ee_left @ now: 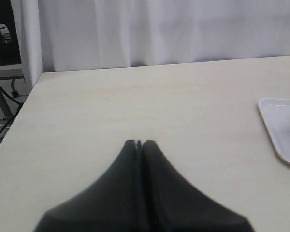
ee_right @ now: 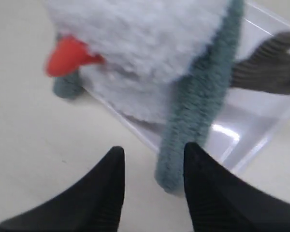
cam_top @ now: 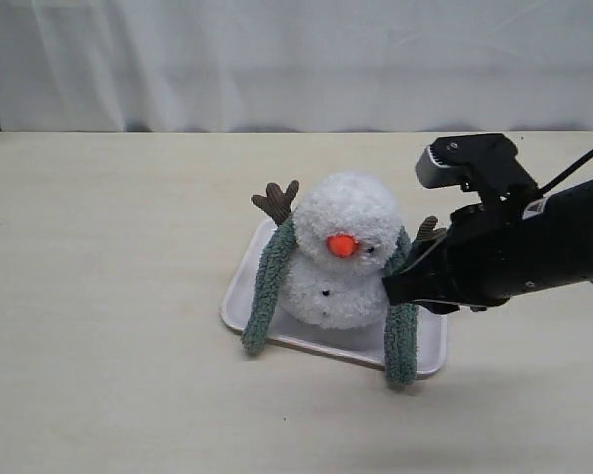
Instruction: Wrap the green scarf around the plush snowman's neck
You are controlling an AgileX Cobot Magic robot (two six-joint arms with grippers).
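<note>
Half done — the fuzzy dusty-green fleece scarf (cam_top: 267, 286) hangs round the fluffy white plush snowman (cam_top: 348, 212), tails uncrossed in front.
The right end effector (ee_right: 153, 149) is apart beside the lower-right tail; the left end effector (ee_left: 139, 143) is pressed together.

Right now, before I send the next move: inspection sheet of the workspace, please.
Surface: pale wood-look table, flat, with no spills.
Job's things: plush snowman sits upright on a white tray. The green scarf hangs down both its sides, with the ends uncrossed and trailing over the tray's front edge.
Clutter: nothing seen.
Grippers: right gripper is open, with one hanging scarf end beyond and below its fingers. Left gripper is shut over bare table, away from the tray.
Cables: black cable runs off the right arm, clear of the tray.
Surroundings: white curtain behind the table.
</note>
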